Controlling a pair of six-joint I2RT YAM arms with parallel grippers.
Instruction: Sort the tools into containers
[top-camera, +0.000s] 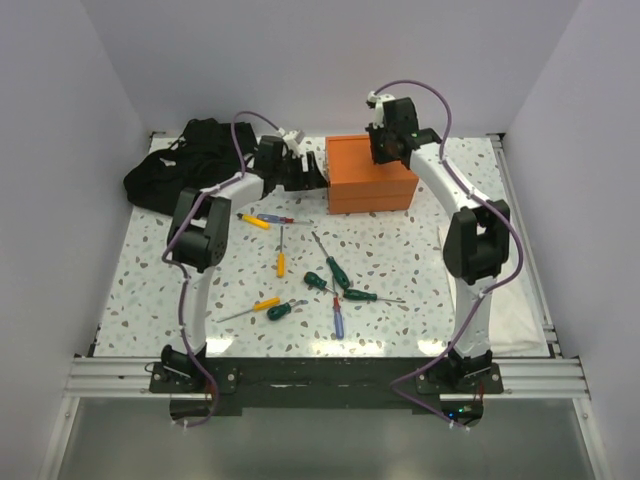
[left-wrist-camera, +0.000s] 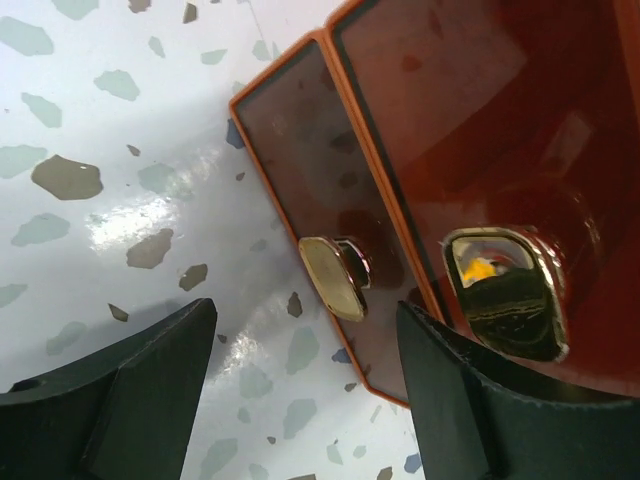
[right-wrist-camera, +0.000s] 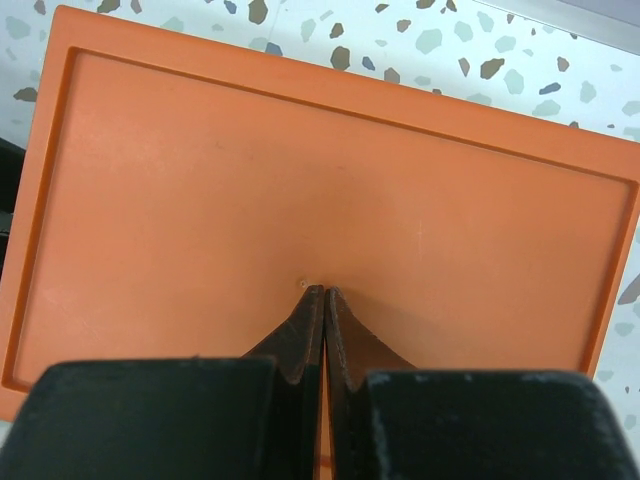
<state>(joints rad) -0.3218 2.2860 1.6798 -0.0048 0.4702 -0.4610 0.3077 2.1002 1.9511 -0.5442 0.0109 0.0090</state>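
The orange box (top-camera: 370, 178) stands at the back of the table, lid closed. My left gripper (top-camera: 316, 172) is open at its left end. In the left wrist view (left-wrist-camera: 305, 322) the jaws straddle a metal latch (left-wrist-camera: 335, 277) on the box's side (left-wrist-camera: 300, 150), and a second latch (left-wrist-camera: 505, 292) lies to the right. My right gripper (top-camera: 386, 150) is shut and empty, its tips (right-wrist-camera: 324, 291) on or just over the flat lid (right-wrist-camera: 300, 170). Several screwdrivers lie mid-table, among them a yellow one (top-camera: 253, 221), a green one (top-camera: 336, 268) and a blue one (top-camera: 338, 318). I cannot make out the clear bin.
A black cloth heap (top-camera: 185, 165) lies at the back left, beside the left arm. A pale translucent sheet or tray (top-camera: 515, 315) lies at the front right edge. White walls close the table on three sides.
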